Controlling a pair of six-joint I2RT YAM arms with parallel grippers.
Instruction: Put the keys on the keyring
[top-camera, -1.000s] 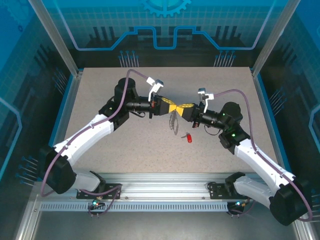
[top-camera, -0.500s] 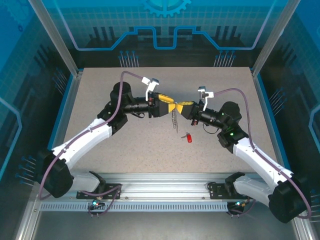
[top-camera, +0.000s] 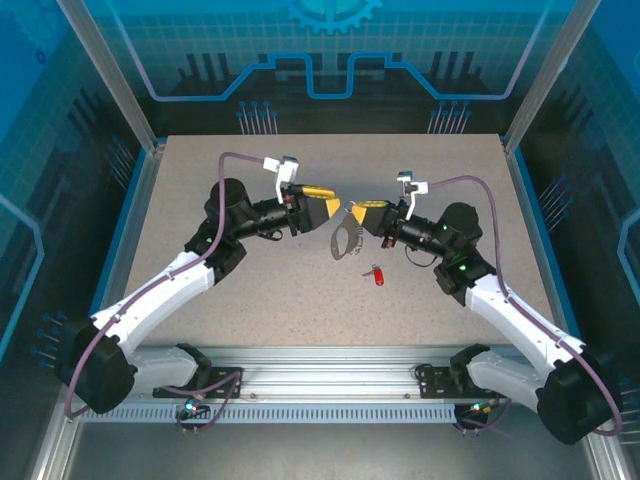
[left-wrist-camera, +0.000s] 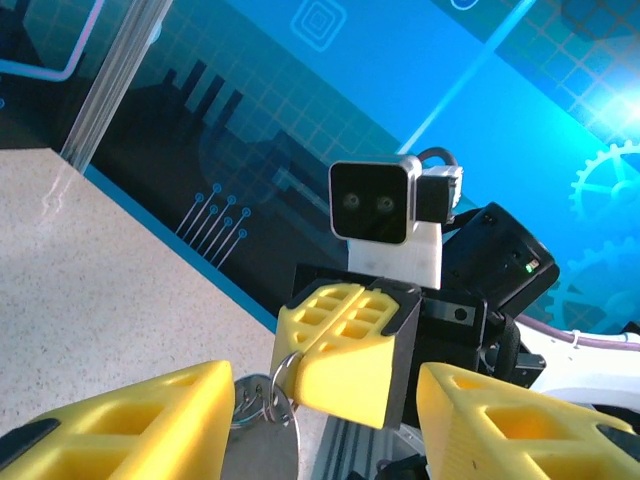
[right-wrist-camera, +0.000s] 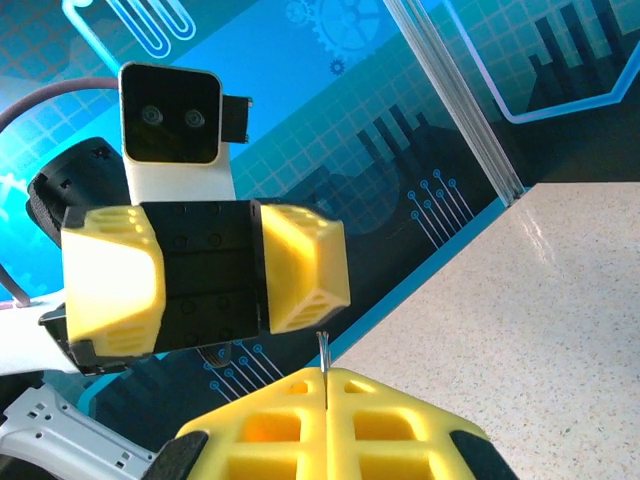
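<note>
The keyring (top-camera: 342, 240) hangs over the middle of the table (top-camera: 250, 290), pinched at its top by the right gripper (top-camera: 357, 214). From above it shows as a thin dark loop with silvery bits, drooping from the yellow fingertips toward the near side. Whether its lower end touches the tabletop cannot be told.

In the left wrist view, a small silver ring (left-wrist-camera: 278, 376) is caught at the tip of the right gripper (left-wrist-camera: 300, 372), and a flat grey metal piece (left-wrist-camera: 266, 440) dangles just beneath it. In the right wrist view, the right gripper's own two yellow fingers (right-wrist-camera: 280, 425) are pressed flat together. A thin sliver of metal (right-wrist-camera: 323, 350) stands up from the seam between them. Its jaws are closed, gripping the keyring.

The left gripper (top-camera: 330, 206) faces the right one from the left, tip to tip, close but apart. Its jaws stand open and nothing is held between them. In the right wrist view, its two yellow fingers (right-wrist-camera: 303, 266) sit spread on either side of the black body. In its own wrist view, its fingers (left-wrist-camera: 130, 425) frame the right gripper on either side without touching it.

The key (top-camera: 378, 275), with its red head and short silver blade, lies flat on the table. It is nearer than the keyring and slightly to its right, just beneath the right arm's wrist. Neither gripper touches it.
</note>
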